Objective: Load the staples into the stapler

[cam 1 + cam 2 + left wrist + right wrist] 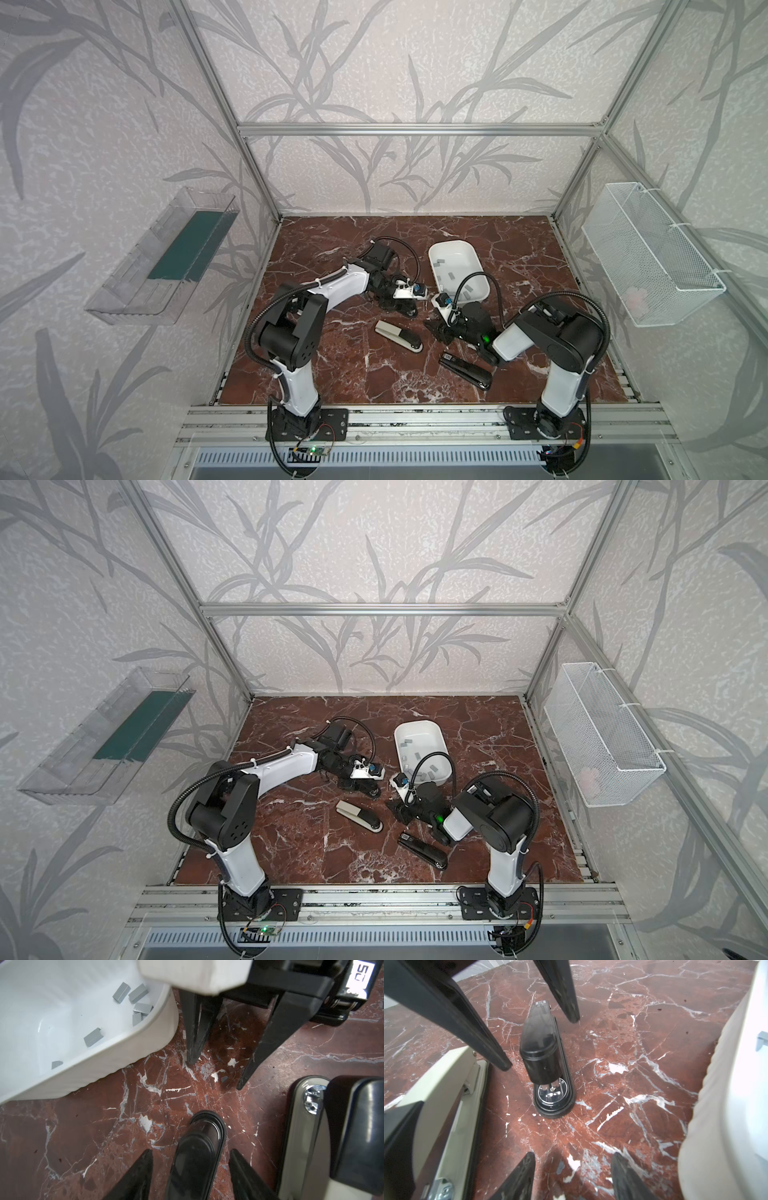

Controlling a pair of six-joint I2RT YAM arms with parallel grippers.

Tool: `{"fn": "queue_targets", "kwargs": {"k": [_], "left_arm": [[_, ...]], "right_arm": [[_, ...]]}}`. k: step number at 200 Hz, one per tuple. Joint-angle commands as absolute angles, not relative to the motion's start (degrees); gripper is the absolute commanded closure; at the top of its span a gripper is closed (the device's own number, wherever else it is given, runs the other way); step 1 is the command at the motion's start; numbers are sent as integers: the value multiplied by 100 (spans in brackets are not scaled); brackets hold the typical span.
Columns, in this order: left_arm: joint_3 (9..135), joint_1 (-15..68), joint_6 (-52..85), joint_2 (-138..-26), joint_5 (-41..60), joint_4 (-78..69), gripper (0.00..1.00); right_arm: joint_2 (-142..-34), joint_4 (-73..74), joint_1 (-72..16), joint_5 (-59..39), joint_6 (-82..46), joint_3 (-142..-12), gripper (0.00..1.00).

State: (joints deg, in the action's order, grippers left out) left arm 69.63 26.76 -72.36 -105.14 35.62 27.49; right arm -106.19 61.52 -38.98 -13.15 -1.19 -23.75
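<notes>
Staples (93, 1037): small grey strips lying loose inside the white tray (453, 242). Several are bunched at the end nearest the arms, and none is held or out on the table.
Tray: it sits on the red-brown marble table (353, 374), right of centre in both top views, with the right arm's cable arching over its near end.
Left gripper (191, 1151): it is low over the table with its fingers spread, one on each side of the small black stapler (542, 1053). A sliver of table shows between each finger and the stapler, so nothing is pinched.
Small black stapler: it lies flat on its base with the top arm down. Its front end and round metal plate point toward the right gripper.
Right gripper (572, 1155): its fingers are spread with only bare marble between them. It faces the left gripper, with its tips close to the table between the tray and the beige stapler (399, 336). Whether the tips touch the table cannot be told.
Beige stapler: it lies closed on the table just beside the small black stapler, on the side nearer the arm bases.
Long black stapler (465, 370): it lies closed on the table near the right arm's elbow, apart from both grippers.
Walls: a white wire basket (652, 253) hangs on the right, and a clear bin (162, 257) on the left.
</notes>
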Motion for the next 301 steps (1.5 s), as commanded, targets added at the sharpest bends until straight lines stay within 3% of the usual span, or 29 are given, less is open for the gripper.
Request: {"fn": "queue_targets", "kwargs": {"k": [1,77,147,216,233,301], "left_arm": [[7177,2752,-7515,-10668,3585,3306,40],[7694,2904,-7662,-11047,3434,3981,48],[8190,2937,-7828,-11127,3537,4750,76],[8029,2954,-7709,-10842,3882,4514,83],[7816,2953,-7423,-10600,4012,4118,85],[7681,2959,-7220,-10154,4514,3998,87]], "right_arm": [[-10509,6377,-3877,-1354,-84,-2309,41],[-10599,6521,-3878,-1288,-108,-2250,41],[-10635,6680,-3872,-1352,-96,-2242,41],[-10727,6887,-3877,-1883,-120,-2427,40],[-10860,7413,-3876,-1803,-167,-2319,35],[-11004,7858,-3875,-2035,-151,-2416,34]]}}
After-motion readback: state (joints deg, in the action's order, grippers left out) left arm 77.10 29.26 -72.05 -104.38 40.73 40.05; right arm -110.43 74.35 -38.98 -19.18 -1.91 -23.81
